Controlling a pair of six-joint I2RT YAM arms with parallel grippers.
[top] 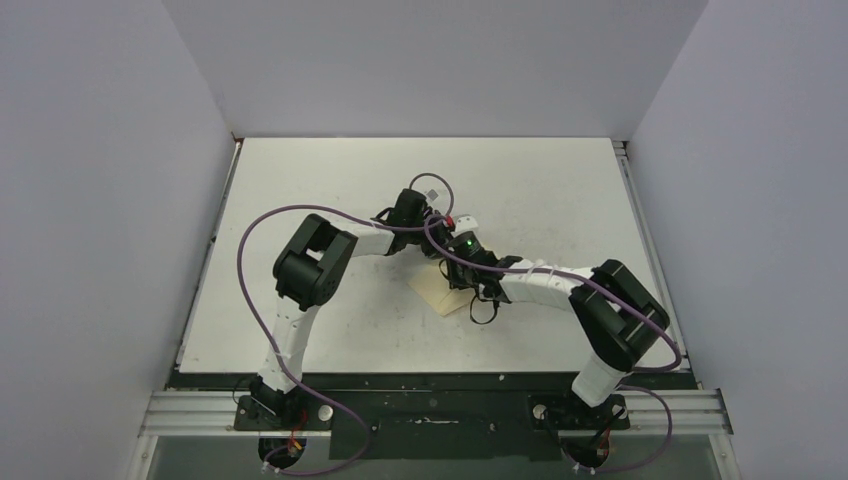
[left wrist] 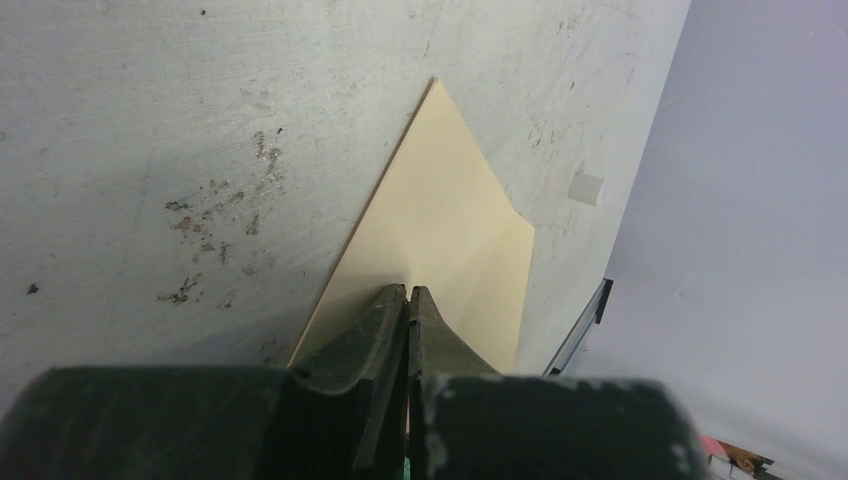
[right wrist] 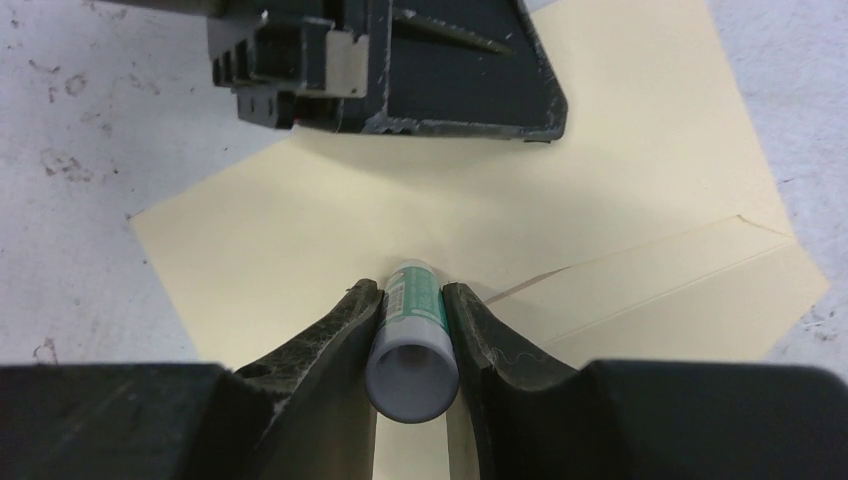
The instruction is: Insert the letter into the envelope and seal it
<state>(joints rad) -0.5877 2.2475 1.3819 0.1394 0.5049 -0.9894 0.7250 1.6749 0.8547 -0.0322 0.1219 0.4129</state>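
Lying flat, envelope corner pointing away from clenched left pincer, right pincer grasping glue stick lengthwise along fingers.

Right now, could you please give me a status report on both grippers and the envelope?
Left gripper shut, tips at the envelope. Right gripper shut on glue stick above it. Envelope flat on table. Grey tape square lies apart.

Scuffed white table, pale grey walls
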